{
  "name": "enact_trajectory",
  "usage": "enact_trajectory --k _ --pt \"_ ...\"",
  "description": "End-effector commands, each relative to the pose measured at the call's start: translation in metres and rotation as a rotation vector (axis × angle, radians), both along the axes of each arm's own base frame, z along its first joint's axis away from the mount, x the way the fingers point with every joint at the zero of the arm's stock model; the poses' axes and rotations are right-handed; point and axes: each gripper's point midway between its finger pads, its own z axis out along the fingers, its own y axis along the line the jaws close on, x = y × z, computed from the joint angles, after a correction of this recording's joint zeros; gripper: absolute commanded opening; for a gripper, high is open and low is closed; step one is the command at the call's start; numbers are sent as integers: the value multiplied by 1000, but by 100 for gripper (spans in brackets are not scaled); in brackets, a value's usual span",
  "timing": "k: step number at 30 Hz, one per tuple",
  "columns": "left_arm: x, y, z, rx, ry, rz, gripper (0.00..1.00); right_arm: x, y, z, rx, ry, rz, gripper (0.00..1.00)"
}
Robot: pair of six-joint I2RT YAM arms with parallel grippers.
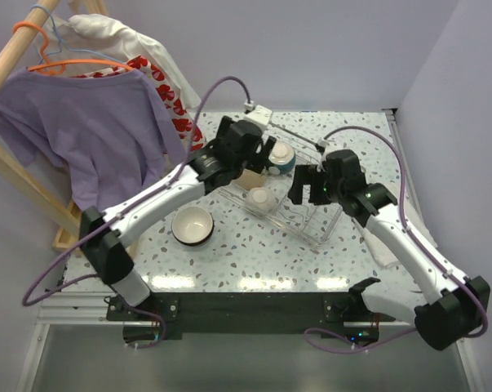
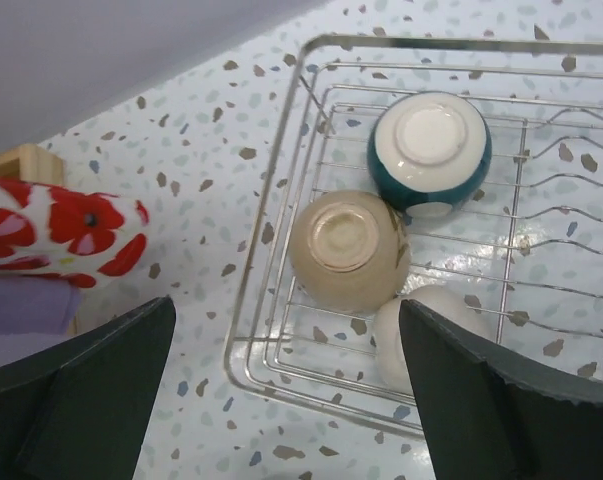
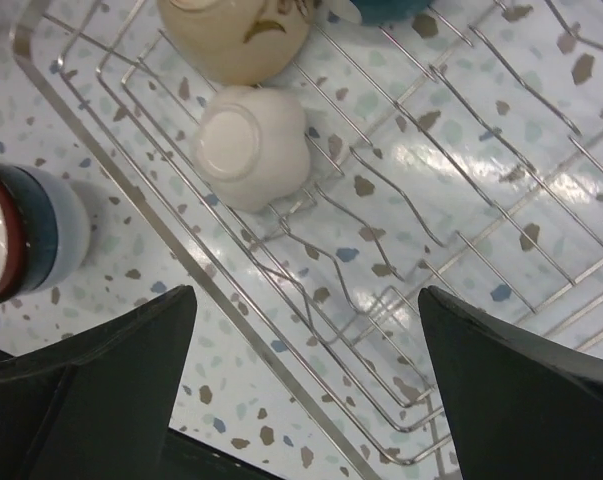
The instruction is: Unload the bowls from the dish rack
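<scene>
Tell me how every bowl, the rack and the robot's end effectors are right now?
Dish rack: on the table, three bowls inside.
Teal-and-white bowl: upside down in the rack.
Tan bowl: upside down in the rack.
White bowl: upside down in the rack.
Stacked bowls: nested, upright, on the table outside the rack.
Left end effector: open, empty.
Right end effector: open, empty.

No writing, label, brand mark, number or sign is legible anywhere; the upturned feet of the tan bowl [image 2: 348, 250], teal-and-white bowl [image 2: 430, 150] and white bowl [image 3: 251, 145] are blank; the flowered cloth [image 2: 61, 225] bears only red blooms.
</scene>
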Motion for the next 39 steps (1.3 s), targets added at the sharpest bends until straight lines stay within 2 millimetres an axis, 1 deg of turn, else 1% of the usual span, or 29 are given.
enact_trajectory --k 1,2,3,4,5,6,7,8,9,10,11,12,13,14,15,16,17,18,20,21,23,24,28,30,34,36,37,38,39 --pt "-22 52 32 -137 -102 88 100 33 29 22 61 -12 96 97" --pt "-29 61 14 -122 -97 96 100 40 35 32 83 -21 115 97" --pt "-41 77 31 -165 -143 108 100 45 37 29 81 -4 125 97" --pt "-46 89 29 -167 -161 134 100 52 38 27 85 7 129 98" --pt "-54 100 8 -148 -153 146 100 60 45 20 101 44 152 98" --pt "-65 114 19 -189 -192 168 100 65 48 17 111 57 161 98" --pt "-70 126 16 -207 -202 204 100 70 50 14 119 68 165 98" --pt "-77 135 -5 -192 -189 217 100 76 56 4 123 98 183 98" --pt "-85 145 2 -231 -219 230 100 81 59 0 124 104 197 97" --pt "-90 152 -3 -239 -224 247 100 84 61 -7 121 128 205 97" --pt "-95 159 -20 -226 -217 256 100 89 68 -16 126 157 228 97" --pt "-101 167 -15 -258 -246 267 100 91 71 -23 123 176 242 96" --pt "-104 173 -18 -261 -255 280 100 93 74 -28 124 192 250 96" --pt "-107 178 -26 -253 -258 288 100 96 77 -27 136 199 264 94" --pt "-111 184 -20 -272 -283 298 100 100 80 -42 129 232 269 94" --pt "-112 191 -20 -262 -299 317 100 104 81 -45 130 235 269 93" --pt "-113 194 -21 -264 -312 326 100 105 83 -51 133 250 273 91" --pt "-114 197 -18 -270 -329 330 100 107 83 -63 129 282 272 90" --pt "-115 201 -15 -264 -342 343 100 110 85 -71 136 311 281 87" --pt "-115 203 -14 -266 -347 350 100 110 84 -83 130 341 284 85" --pt "-115 204 -15 -253 -346 354 100 111 83 -89 129 360 296 83" --pt "-115 204 -17 -248 -343 353 100 110 83 -94 130 377 303 80" --pt "-115 201 -17 -248 -331 342 100 108 86 -109 156 446 344 78" --pt "-114 200 -17 -247 -329 339 100 103 84 -115 145 478 358 78" --pt "-114 199 -17 -251 -330 335 100 97 86 -122 153 510 391 77" --pt "-115 199 -16 -254 -331 332 100 97 86 -119 151 491 412 76" --pt "-115 199 -16 -256 -330 333 100 96 84 -121 140 484 411 75" --pt "-115 199 -17 -253 -330 332 100 102 85 -112 140 430 418 75" --pt "-115 200 -16 -256 -331 332 99 103 85 -111 141 411 420 75"
